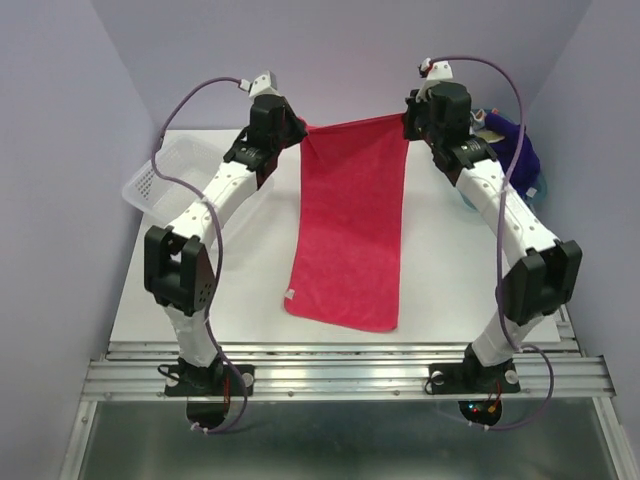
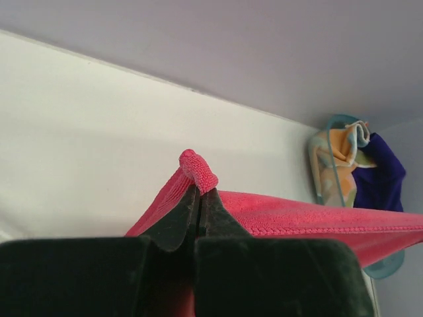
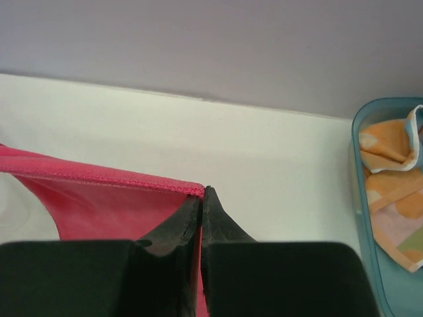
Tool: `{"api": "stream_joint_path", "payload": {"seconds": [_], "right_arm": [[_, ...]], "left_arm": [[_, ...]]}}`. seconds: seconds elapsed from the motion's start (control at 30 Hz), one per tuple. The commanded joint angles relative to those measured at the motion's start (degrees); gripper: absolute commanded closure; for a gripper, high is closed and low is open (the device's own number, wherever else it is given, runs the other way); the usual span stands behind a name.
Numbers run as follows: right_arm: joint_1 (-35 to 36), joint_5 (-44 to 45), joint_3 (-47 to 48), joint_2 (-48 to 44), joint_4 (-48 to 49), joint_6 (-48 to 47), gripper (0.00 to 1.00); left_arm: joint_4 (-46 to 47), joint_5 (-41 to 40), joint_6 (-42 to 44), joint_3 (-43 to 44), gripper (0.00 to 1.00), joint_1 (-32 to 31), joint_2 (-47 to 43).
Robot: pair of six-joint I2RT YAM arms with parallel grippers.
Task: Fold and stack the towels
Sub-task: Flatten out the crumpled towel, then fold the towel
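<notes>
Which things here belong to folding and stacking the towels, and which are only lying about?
For the job:
- pink-red towel
- orange patterned towel
- dark purple towel

Only lying about:
- white basket
- teal tray, with the orange patterned towel in it

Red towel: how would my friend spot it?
Find the big white table. The pink-red towel runs down its middle, far corners pinched by the left gripper and right gripper. Only it is spread out; the orange towel and purple towel are bunched.
</notes>
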Motion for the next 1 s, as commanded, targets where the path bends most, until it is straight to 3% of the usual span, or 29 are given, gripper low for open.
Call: {"api": "stream_joint_path", "payload": {"seconds": [0.0,0.2,0.43,0.77,0.97], "right_arm": [[-6.4,-0.7,5.4,5.6,9.0,0.5,0.99],[-11.9,-9.9,11.0,18.0,10.2,0.2,0.99],[-12.5,-15.7,7.4,20.1,11.2,-2.4,0.99],[-11.8,-17.8,-7.7,11.0,11.2,5.4,0.99],[-9.0,-16.4,-20.8,3.2,10.6,8.6,0.99]], "left_arm": [[5.4,-2.7,3.6,11.5,1.00,1.8,7.0],[4.7,-1.0,5.3,23.0,1.00,3.7,19.1],[4.3,1.4,5.0,23.8,1.00,4.1,23.7],[4.3,2.6,3.3,10.6,1.00,4.1,15.6],[8.1,5.3,1.1,-5.0,1.00,4.0,9.5]]}}
